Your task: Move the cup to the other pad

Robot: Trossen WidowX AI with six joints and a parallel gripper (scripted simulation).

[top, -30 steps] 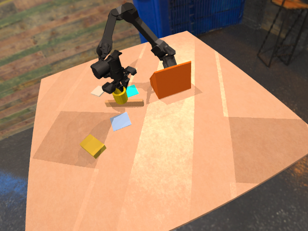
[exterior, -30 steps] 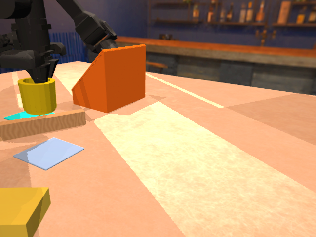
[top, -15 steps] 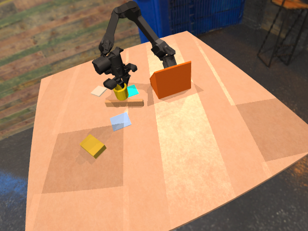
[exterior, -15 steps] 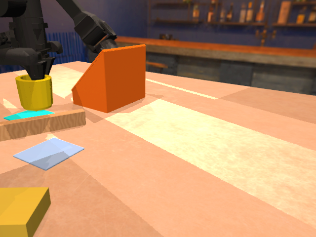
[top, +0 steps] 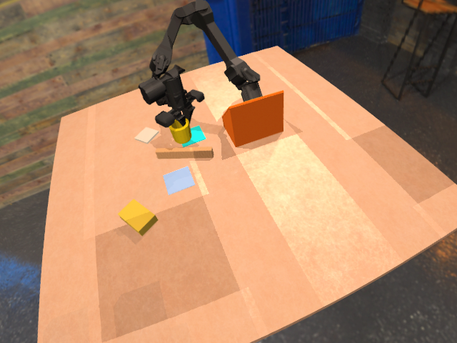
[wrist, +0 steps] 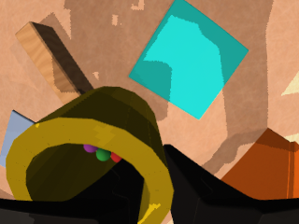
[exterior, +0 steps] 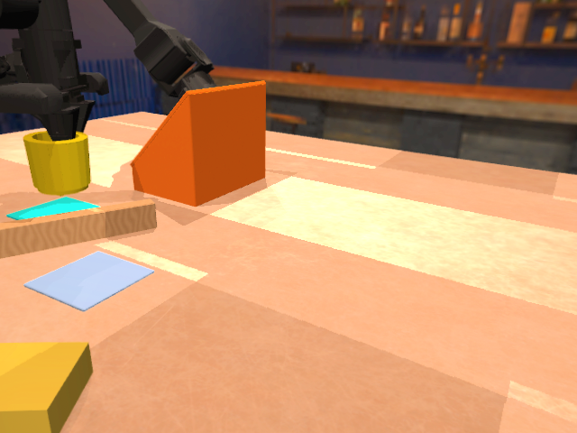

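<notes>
My gripper (top: pixel 183 121) (exterior: pixel 67 133) (wrist: pixel 153 151) is shut on the wall of the yellow cup (top: pixel 181 135) (exterior: pixel 59 168) (wrist: pixel 109 105), one finger inside it and one outside. The cup hangs above the table, about upright, beside and partly in front of the cyan pad (top: pixel 197 136) (exterior: pixel 60 205) (wrist: pixel 196 61) in the top view. A purple marble (wrist: pixel 90 147), a green marble (wrist: pixel 103 155) and a red marble (wrist: pixel 116 158) show inside it; the rest of its inside is hidden. The light blue pad (top: pixel 178 180) (exterior: pixel 88 281) (wrist: pixel 15 135) lies bare.
A low wooden bar (top: pixel 184 153) (exterior: pixel 130 218) (wrist: pixel 51 56) lies between the two pads. A tall orange wedge (top: pixel 258 119) (exterior: pixel 228 144) (wrist: pixel 266 173) stands right of the cyan pad. A yellow block (top: pixel 136 214) (exterior: pixel 37 368) lies in front of the blue pad, and a beige tile (top: pixel 146 135) left of the cup.
</notes>
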